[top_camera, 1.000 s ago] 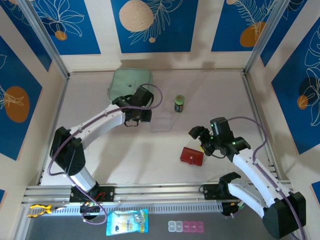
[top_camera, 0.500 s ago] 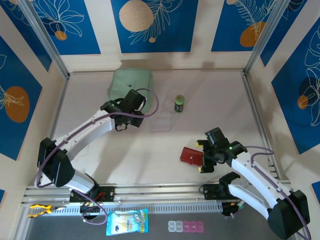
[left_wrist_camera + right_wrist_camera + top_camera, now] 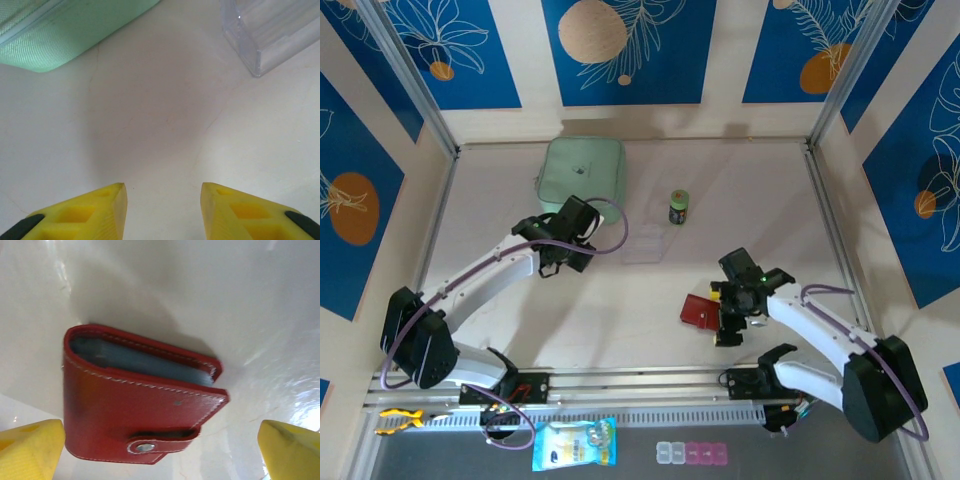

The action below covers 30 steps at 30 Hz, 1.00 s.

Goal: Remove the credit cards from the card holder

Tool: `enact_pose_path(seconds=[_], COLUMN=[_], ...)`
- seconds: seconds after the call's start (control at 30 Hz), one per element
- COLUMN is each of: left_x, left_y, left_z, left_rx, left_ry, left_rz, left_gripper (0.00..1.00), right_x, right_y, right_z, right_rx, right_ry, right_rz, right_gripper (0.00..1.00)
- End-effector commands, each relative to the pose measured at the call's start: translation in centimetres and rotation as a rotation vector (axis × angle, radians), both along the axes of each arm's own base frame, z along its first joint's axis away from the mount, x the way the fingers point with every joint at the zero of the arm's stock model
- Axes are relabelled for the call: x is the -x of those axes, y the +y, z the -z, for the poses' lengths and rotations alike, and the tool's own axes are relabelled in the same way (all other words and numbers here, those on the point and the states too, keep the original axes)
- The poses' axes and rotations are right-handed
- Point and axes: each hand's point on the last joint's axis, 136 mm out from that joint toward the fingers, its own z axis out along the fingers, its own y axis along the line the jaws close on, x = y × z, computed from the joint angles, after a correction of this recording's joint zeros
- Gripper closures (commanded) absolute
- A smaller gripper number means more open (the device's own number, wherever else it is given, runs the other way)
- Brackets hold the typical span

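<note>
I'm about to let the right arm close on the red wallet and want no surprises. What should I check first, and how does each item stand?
1. Right gripper open: ok, jaws stand wide.
2. Card holder between its fingers: ok, lying flat on the table.
3. Card holder opened for access: not ok, folded shut with the strap tab snapped.
4. Credit cards in sight: cannot tell, only pale pocket edges show.
5. Left gripper free to help: ok, open and empty, over bare table near the mint-green case and clear plastic box.

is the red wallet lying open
No, the wallet lies folded shut with its strap snapped closed.
</note>
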Motion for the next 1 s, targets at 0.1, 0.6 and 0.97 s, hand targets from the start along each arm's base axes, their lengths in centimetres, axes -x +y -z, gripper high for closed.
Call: enact_pose_path(seconds=[0.1, 0.6, 0.97], left_x=[-0.3, 0.4, 0.3], left_y=[-0.1, 0.9, 0.8], left_z=[-1.1, -0.5, -0.3], left_rx=[0.005, -0.02, -0.028], left_ry=[-0.018, -0.035, -0.03], left_rz=[0.039, 0.049, 0.05], left_gripper=[0.57, 0.55, 0.55], right_x=[-1.8, -1.6, -1.3], right_y=[1.6, 2.9, 2.6], right_z=[-0.1, 2.3, 1.7], right_rx=[-0.036, -0.003, 0.064], right_ry=[0.091, 0.127, 0.086], right_rz=[0.239, 0.241, 0.18], right_gripper=[0.01, 0.04, 0.17])
